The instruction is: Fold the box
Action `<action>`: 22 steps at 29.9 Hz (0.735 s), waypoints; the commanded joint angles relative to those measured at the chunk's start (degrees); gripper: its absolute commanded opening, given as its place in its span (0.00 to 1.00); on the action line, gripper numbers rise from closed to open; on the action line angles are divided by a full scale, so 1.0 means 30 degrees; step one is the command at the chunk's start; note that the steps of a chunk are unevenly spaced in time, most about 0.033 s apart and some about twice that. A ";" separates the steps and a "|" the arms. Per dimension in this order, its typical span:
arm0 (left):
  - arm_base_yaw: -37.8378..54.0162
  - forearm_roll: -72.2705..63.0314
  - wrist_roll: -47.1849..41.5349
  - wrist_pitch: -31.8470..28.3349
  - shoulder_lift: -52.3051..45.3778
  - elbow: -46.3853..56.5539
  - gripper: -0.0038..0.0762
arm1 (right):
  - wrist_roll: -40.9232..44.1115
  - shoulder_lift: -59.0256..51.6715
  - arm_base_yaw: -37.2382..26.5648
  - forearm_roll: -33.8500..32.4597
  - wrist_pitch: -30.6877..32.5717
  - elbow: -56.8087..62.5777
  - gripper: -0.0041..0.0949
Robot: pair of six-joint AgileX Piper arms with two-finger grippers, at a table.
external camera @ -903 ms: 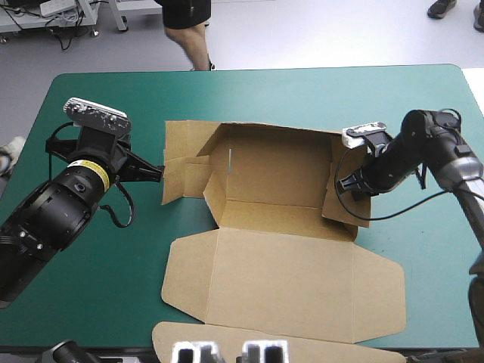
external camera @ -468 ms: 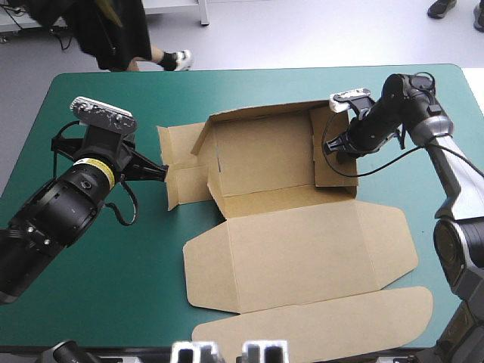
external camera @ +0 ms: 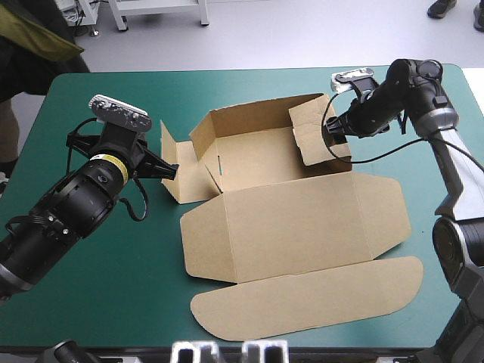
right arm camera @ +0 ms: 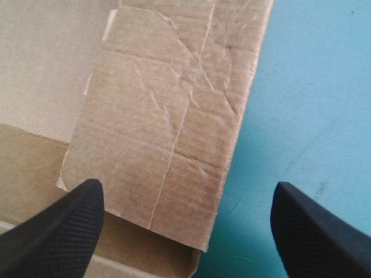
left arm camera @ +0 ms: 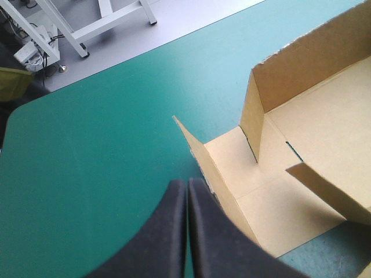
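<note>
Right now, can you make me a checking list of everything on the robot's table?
surface: teal-green cover, smooth, no stains seen.
job's things: the box, brown, a half-made tray: far wall raised, lid flat toward the table's near edge.
clutter: nothing seen.
grippers: left gripper shut, tips beside the left end flap, not gripping it; right gripper open, the right end flap ahead of it, leaning inward.
cables: nothing seen besides the robot's own.
surroundings: nothing seen over the table.

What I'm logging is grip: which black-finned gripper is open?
The right gripper: its fingers stand wide apart facing the brown cardboard box's creased flap; the left gripper's meet in one arch.
</note>
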 commanded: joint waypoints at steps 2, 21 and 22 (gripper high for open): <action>0.0054 0.0362 -0.0067 -0.0904 -0.0351 -0.0567 0.05 | -0.0092 -0.0402 -0.0065 -0.0353 0.0090 -0.0823 0.79; 0.0054 0.0111 -0.1567 0.1306 -0.0861 -0.0519 0.05 | 0.1149 0.3008 0.1599 -0.1793 0.0249 -0.2674 0.62; 0.0054 0.0111 -0.1532 0.1299 -0.0901 -0.0470 0.05 | 0.1149 0.3008 0.1599 -0.1983 0.0249 -0.2396 0.61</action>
